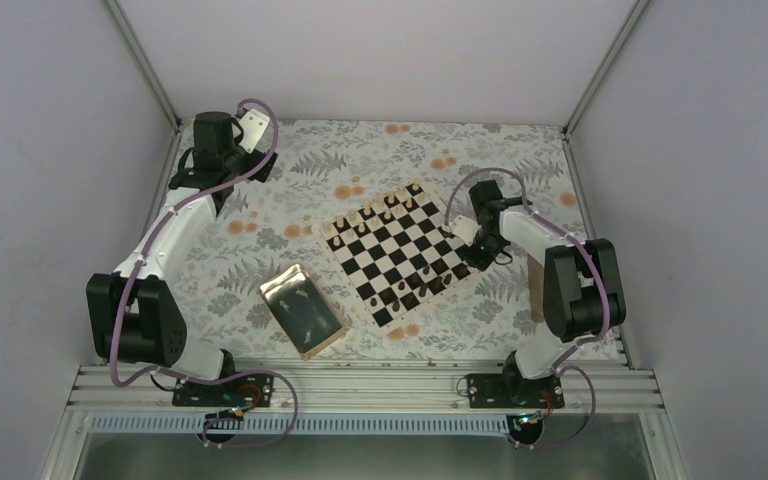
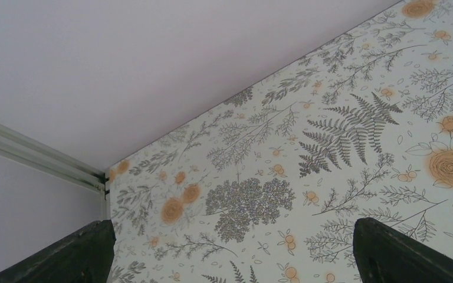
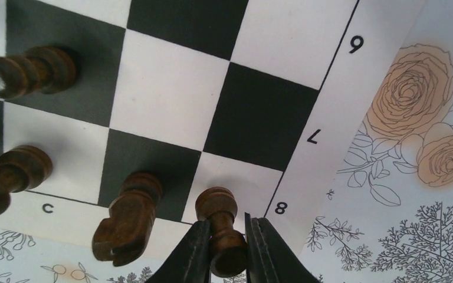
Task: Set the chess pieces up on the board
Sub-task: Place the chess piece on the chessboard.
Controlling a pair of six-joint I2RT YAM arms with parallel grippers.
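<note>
One dark piece (image 3: 215, 204) sits nipped in my right gripper (image 3: 227, 239), nearly closed, on the board's (image 3: 165, 100) corner square, knight (image 3: 127, 218) at its 9 o'clock; left gripper (image 2: 233, 253) wide open, empty

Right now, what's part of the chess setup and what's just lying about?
Job: board, chess pieces, right gripper clamping a dark piece at the corner square.
Lying about: gold tray, tan box, open left gripper.
</note>
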